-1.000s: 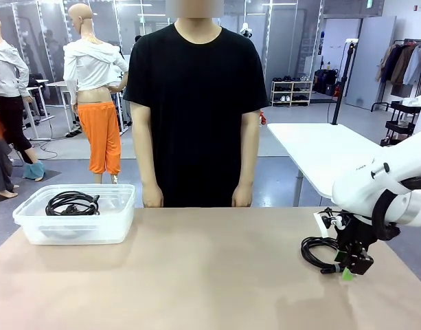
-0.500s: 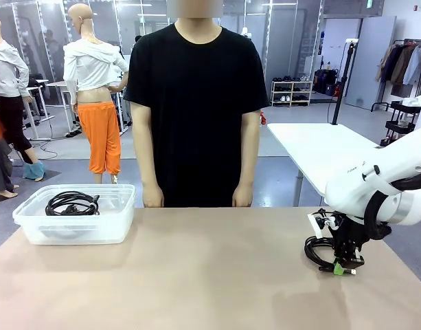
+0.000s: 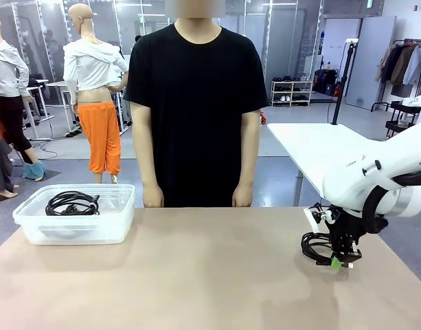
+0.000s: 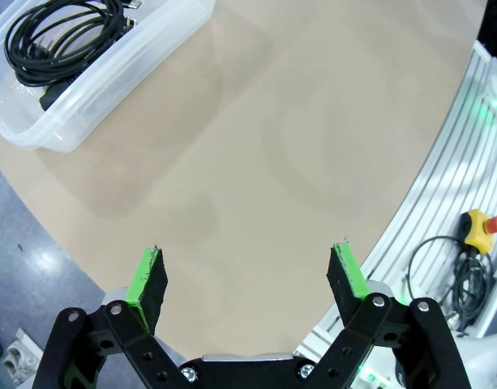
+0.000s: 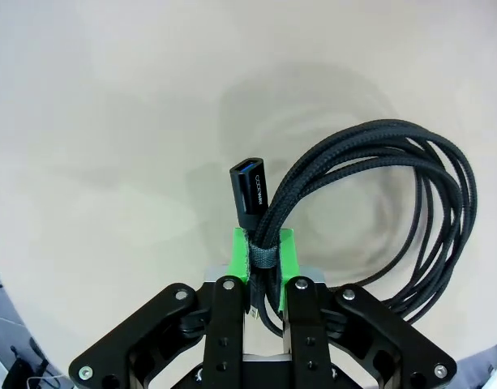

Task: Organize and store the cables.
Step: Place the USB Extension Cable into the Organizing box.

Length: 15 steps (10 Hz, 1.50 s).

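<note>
Item: table (image 3: 196, 275), tan-topped, taken as the landmark for every place below.

Right gripper (image 5: 263, 261): seen over the table's right-hand part in the front view. Its green pads (image 5: 285, 251) are pressed together on a coiled black cable (image 5: 410, 211), pinched at the grey band that ties the strands. The coil is seen hanging from the closed fingers above the tabletop, its shadow cast on the surface beneath. A black plug end (image 5: 250, 190) is seen beside the gripped strands, pointing away from the fingers. In the front view the same cable (image 3: 313, 247) is placed just left of the gripper (image 3: 338, 261); whether its lowest loop touches the table cannot be told.

Left gripper (image 4: 248, 275): held above the table, its fingers (image 4: 147, 279) spread wide apart with bare tabletop seen between them.

Clear plastic bin (image 3: 31, 230): set on the table's left part, toward the far edge. Coiled black cables (image 3: 71, 203) are lodged inside it.

Person (image 3: 196, 103): in a black T-shirt, stood at the table's far edge, arms hung at the sides, hands level with the edge.
</note>
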Each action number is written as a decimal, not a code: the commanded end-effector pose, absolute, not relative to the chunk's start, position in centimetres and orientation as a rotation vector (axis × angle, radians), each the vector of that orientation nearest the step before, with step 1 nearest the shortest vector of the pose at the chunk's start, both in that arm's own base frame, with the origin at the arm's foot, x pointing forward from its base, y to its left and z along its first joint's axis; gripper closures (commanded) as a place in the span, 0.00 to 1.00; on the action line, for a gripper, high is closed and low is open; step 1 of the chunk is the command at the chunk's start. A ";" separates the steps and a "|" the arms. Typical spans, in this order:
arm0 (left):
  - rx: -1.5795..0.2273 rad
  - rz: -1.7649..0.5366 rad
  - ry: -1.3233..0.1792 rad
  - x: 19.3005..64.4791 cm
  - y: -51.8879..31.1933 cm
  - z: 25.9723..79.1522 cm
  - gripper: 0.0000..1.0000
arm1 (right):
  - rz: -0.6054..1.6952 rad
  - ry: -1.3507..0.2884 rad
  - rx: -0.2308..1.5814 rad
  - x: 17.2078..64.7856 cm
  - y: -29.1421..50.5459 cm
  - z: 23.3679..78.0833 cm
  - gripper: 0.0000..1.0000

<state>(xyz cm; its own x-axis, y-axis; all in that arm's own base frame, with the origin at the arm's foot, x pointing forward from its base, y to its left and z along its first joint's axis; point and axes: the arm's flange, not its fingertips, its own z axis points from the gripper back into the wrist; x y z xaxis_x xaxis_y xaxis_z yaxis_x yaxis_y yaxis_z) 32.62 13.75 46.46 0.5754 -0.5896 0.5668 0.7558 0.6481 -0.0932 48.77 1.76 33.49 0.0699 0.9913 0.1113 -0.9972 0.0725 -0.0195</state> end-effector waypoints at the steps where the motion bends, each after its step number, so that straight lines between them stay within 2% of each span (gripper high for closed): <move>1: -0.353 -0.812 -0.537 32.5 13.6 46.2 0.00 | 1.438 -0.065 0.040 48.3 4.2 38.2 1.00; 3: -0.353 -0.812 -0.537 32.5 13.6 46.2 0.00 | 1.423 -0.052 -0.015 47.5 9.7 41.1 1.00; 5: -0.353 -0.812 -0.537 32.5 13.6 46.2 0.00 | 1.467 -0.090 -0.021 47.3 17.2 41.6 1.00; 10: -0.353 -0.812 -0.537 32.5 13.6 46.2 0.00 | 1.518 -0.081 -0.030 47.1 31.8 37.4 1.00; 13: -0.353 -0.812 -0.537 32.5 13.6 46.2 0.00 | 1.485 -0.072 0.013 47.4 34.3 34.7 1.00; 14: -0.353 -0.812 -0.537 32.5 13.6 46.2 0.00 | 1.471 -0.073 0.020 47.3 34.6 34.1 0.78; 15: -0.353 -0.812 -0.537 32.5 13.6 46.2 0.00 | 1.458 -0.059 0.030 47.5 34.7 33.5 0.65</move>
